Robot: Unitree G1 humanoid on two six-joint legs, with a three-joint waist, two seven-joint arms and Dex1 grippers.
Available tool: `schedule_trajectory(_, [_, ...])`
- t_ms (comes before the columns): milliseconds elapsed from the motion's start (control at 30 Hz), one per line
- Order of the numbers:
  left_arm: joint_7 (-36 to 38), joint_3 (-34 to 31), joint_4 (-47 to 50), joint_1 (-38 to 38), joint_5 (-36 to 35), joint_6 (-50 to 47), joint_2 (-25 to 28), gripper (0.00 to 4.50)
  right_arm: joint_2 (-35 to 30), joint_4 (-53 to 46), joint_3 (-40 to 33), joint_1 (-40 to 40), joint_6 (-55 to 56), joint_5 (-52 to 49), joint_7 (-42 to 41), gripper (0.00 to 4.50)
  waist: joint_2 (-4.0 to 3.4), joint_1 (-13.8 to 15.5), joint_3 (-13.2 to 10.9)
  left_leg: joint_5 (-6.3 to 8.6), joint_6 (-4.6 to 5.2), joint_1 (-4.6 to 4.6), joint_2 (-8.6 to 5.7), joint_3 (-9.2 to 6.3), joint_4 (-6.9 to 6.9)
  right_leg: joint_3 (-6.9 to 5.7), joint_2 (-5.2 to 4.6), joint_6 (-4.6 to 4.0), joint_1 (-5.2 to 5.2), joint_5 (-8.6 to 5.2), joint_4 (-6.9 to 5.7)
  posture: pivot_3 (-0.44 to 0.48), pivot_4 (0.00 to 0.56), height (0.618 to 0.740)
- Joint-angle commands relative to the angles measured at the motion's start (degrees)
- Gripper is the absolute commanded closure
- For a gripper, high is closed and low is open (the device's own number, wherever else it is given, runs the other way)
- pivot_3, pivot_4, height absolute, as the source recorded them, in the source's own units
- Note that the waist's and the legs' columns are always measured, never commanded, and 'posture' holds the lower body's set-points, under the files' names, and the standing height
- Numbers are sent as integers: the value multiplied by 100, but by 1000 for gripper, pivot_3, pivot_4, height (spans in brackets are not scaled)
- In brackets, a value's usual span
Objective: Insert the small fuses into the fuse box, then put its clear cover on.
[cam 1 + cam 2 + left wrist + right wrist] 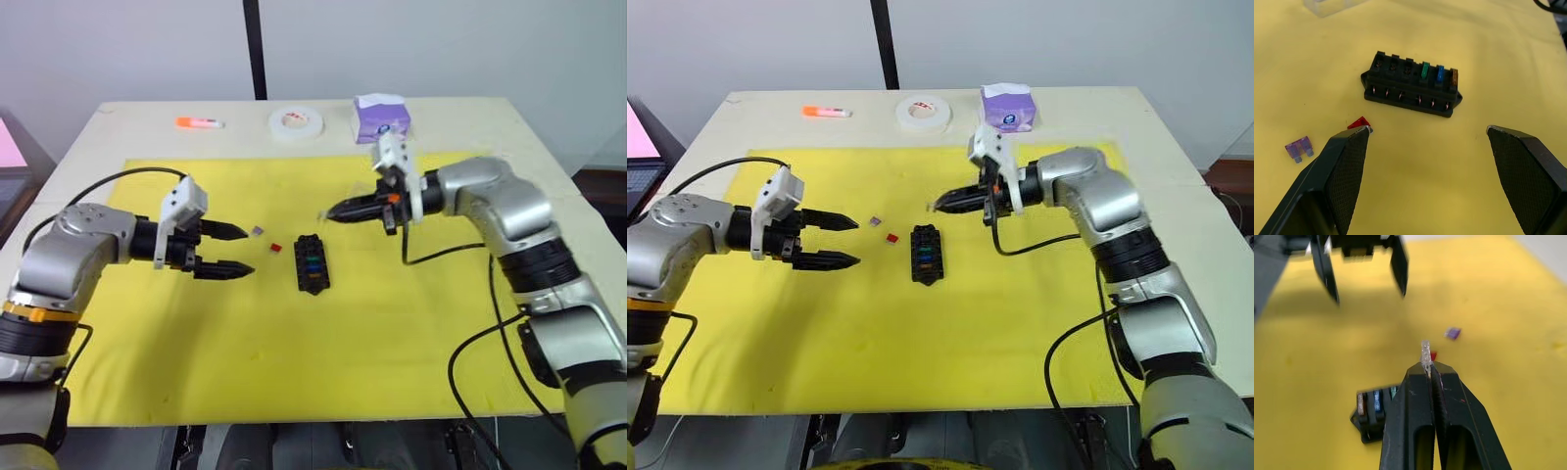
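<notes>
Left gripper [231, 250] held low over the yellow mat [245, 362], forearm level and pointing right, black fingers spread wide with nothing between them; textured pads [1347, 171] plain in the left wrist view. Just right of its fingertips, lying loose on the mat, a tiny purple fuse [257, 231] with two metal blades, and beside it a red fuse [276, 247], both apart from the fingers.

Further right, near mid-mat, the fuse box [313, 261]: small black rectangular block, long axis running near to far, one row of slots on top. Three slots at one end filled, with a green fuse [1424, 70], a blue fuse [1440, 74] and an orange-brown fuse [1454, 77]; neighbouring slots in that row bare. Row of small metal contacts along its side.

Right gripper [336, 211] up and to the right of the box, arm bent at the elbow, forearm reaching left, fingers pressed together on a small pale, translucent fuse [1425, 354] sticking out past the tips. Clear cover [1332, 6] on the mat beyond the box, a glassy edge in the left wrist view.

Off the mat at the far side of the cream table [118, 122]: an orange-capped tube [199, 122], a white tape roll [297, 123], a purple tissue box [381, 117].
</notes>
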State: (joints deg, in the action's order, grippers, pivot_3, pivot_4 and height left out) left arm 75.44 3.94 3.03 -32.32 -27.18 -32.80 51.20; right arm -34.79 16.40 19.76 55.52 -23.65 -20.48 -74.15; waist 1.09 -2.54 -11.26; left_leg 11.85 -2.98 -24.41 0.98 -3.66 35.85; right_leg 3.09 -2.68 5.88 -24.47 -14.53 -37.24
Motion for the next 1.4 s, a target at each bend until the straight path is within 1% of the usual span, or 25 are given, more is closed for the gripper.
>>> schedule_trajectory(33, [39,86,301,39,93,166,-3,470,175,166,52,8,599,334,-219,4500,0,2,0,0,0,-1,0,0,0,0,0,0,0,0,0,0,150,740])
schedule_trajectory(200, [1,101,466,119,77,124,-32,470,312,317,105,-21,902,641,-399,4500,0,0,0,0,0,0,0,-1,0,-1,0,1,0,0,-4,0,150,740])
schedule_trajectory(367, [-57,142,549,177,96,113,-84,470,494,446,72,-11,1003,844,-384,4500,-1,-11,0,0,0,3,0,-1,0,0,1,1,0,0,-7,0,150,740])
schedule_trajectory(667, [-48,163,555,201,181,127,-112,470,630,564,86,-85,1113,1174,-365,4500,-1,-1,0,0,0,3,0,-2,2,-1,1,1,0,1,-9,0,150,740])
schedule_trajectory(1100, [-125,141,496,189,269,180,-203,470,733,906,67,-43,1280,1484,-293,4500,-1,-1,0,0,0,3,0,-2,4,-1,1,1,0,1,-13,0,150,740])
schedule_trajectory(1400, [-172,156,468,118,305,192,-312,470,743,850,165,-63,1282,1668,-287,4500,-1,-1,0,0,0,4,0,-2,7,-1,1,2,1,1,-17,0,150,740])
